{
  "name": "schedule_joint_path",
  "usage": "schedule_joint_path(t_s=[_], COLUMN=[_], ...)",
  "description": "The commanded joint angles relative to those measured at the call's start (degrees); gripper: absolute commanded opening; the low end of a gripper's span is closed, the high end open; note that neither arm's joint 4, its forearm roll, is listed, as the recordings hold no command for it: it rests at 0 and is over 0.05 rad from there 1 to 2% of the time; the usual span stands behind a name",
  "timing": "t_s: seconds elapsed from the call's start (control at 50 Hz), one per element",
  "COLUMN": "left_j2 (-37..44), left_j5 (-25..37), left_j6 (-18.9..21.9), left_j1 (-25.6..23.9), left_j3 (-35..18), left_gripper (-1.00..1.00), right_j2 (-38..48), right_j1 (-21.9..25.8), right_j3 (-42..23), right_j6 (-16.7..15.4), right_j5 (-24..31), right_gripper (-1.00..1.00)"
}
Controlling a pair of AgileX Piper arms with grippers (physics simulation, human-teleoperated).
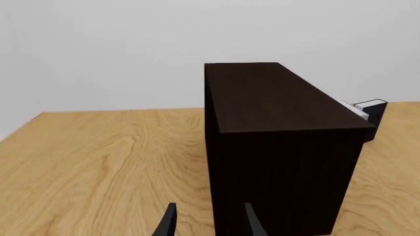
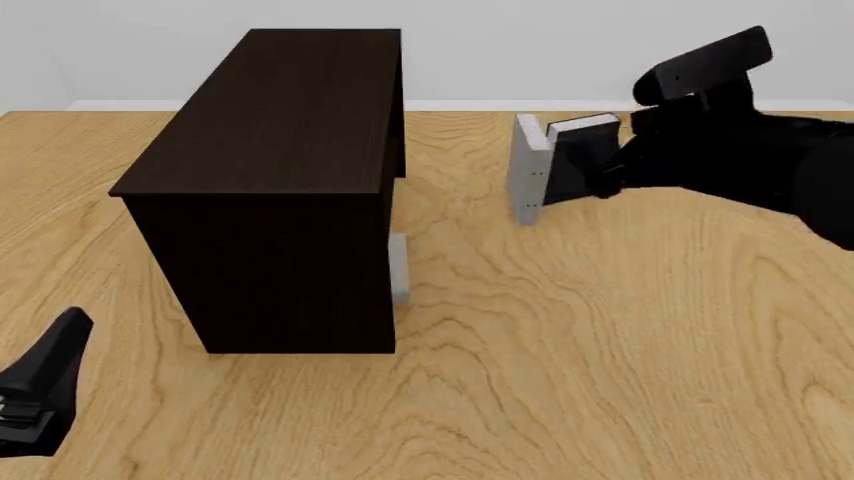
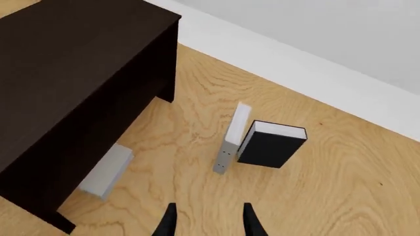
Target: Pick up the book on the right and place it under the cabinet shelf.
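Observation:
The dark brown cabinet shelf (image 2: pixel 280 120) stands left of centre on the table; it also fills the left wrist view (image 1: pixel 276 98) and shows in the right wrist view (image 3: pixel 66 64). The light-grey book (image 2: pixel 398 268) lies flat at the foot of the cabinet's right side, partly tucked under it (image 3: pixel 105 171). My right gripper (image 3: pixel 208 223) hangs open and empty high above the table, to the right of that book. Near the table's front left corner my left gripper (image 1: pixel 210 226) is open and empty, just in front of the cabinet.
A narrow grey slab (image 2: pixel 530 168) stands upright right of the cabinet, with a black-covered book with white pages (image 2: pixel 581 160) leaning beside it. The right arm (image 2: pixel 747 150) overlaps them in the front view. The wooden table (image 2: pixel 601 350) stretches out in front.

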Motion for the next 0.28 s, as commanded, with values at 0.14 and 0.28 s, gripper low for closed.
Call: schedule_joint_path(t_s=[0.14, 0.28], left_j2=[0.76, 1.25], left_j5=[-0.1, -0.65], left_j6=[-0.22, -0.2], left_j1=[-0.04, -2.06], left_j3=[0.2, 0.24], left_gripper=[1.0, 1.0], right_j2=[-18.56, -28.84], right_j1=[-3.46, -4.57], right_j3=[10.35, 14.5], right_j6=[3.28, 1.39], right_j5=[-0.13, 3.31], right_gripper=[1.0, 1.0])
